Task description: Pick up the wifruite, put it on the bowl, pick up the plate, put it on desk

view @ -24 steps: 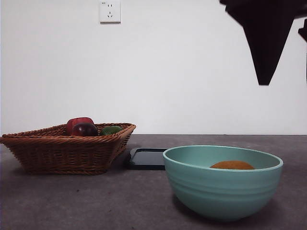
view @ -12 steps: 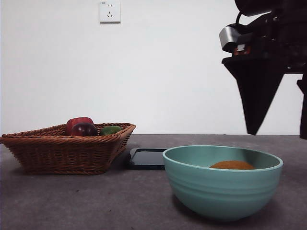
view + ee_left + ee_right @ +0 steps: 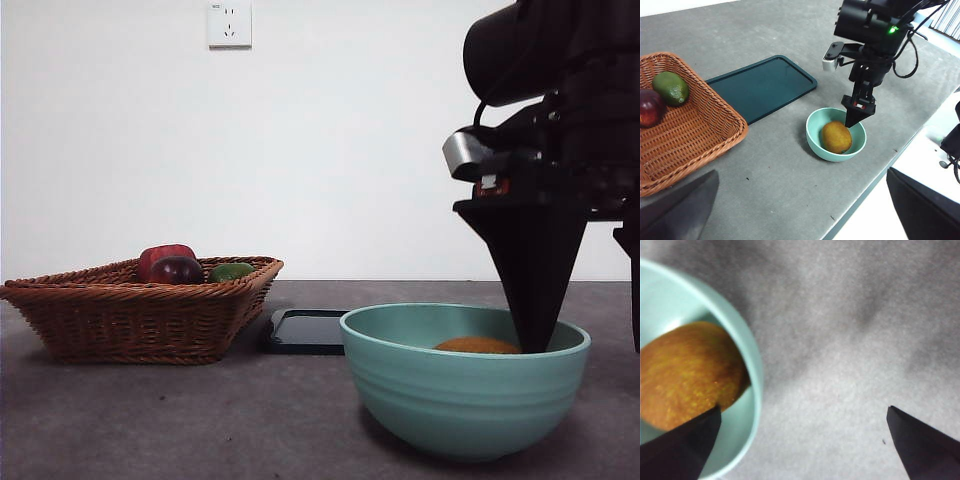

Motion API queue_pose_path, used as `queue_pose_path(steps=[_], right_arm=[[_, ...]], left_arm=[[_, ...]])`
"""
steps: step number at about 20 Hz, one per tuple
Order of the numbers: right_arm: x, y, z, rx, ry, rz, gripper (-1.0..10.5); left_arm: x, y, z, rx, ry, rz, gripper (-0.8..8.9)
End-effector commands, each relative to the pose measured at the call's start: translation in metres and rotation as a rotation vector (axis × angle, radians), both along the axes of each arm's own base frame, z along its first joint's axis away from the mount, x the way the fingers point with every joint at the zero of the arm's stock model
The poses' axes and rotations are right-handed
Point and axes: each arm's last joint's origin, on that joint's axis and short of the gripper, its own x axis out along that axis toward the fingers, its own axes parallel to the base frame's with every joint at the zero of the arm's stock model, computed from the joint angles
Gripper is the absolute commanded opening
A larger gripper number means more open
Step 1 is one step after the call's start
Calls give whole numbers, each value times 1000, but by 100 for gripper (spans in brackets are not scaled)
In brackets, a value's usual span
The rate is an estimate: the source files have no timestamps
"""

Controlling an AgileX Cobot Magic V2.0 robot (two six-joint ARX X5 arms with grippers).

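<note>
The orange-brown wifruite lies inside the teal bowl on the grey desk. My right gripper is open and straddles the bowl's rim. One jaw dips inside beside the fruit and the other hangs outside over the desk. It holds nothing. The dark flat plate lies on the desk between the bowl and the basket. My left gripper hangs open high above the scene.
A wicker basket stands on the left with a red apple, a dark purple-red fruit and a green fruit. The desk's edge runs close to the bowl.
My right arm has come down from the top right corner to the bowl. One jaw tip is now inside the rim. The fruit, bowl, plate and basket have stayed put.
</note>
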Motion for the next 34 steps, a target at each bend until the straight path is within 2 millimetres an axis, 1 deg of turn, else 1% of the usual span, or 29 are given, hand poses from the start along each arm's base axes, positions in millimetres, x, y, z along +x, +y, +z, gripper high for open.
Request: queue_pose_path(steps=[1,2,3,4,6,7,10,11,12,15,18,20,23,27,31,34], right_arm=[[5,5,-10,-12,28,-4,674],[6,7,-13,-7,36,-1,663],[7,8,-14,-2,31,2,606],[8,11,-14,9,17,4,513],[8,15,-14,48,7,17,260],[8,16,-14,54,-1,19,188],[8,19,-13,65,-6,3,52],[8,19,-13,65,-8,3,29],[9,19,-13,66,-11,4,11],[12,20,-9,74,-24,1,11],[20,22,6,89,-57,-8,11],[31,22,18,100,-87,-25,11],[58,19,29,93,-87,-55,11],[105,23,34,81,-80,-70,11],[149,24,33,77,-61,-89,11],[176,23,25,85,-42,-96,11]], left_arm=[[0,0,3,-17,-8,-6,657],[0,0,3,-17,-8,-6,657],[0,0,3,-17,-8,-6,657],[0,0,3,-17,-8,-6,657],[0,0,3,-17,-8,-6,657],[0,0,3,-17,-8,-6,657],[0,0,3,-17,-8,-6,657],[0,0,3,-17,-8,-6,657],[0,0,3,-17,-8,-6,657],[0,0,3,-17,-8,-6,657],[0,0,3,-17,-8,-6,657],[0,0,3,-17,-8,-6,657],[0,0,3,-17,-8,-6,657],[0,0,3,-17,-8,-6,657],[0,0,3,-17,-8,-6,657],[0,0,3,-17,-9,-6,657]])
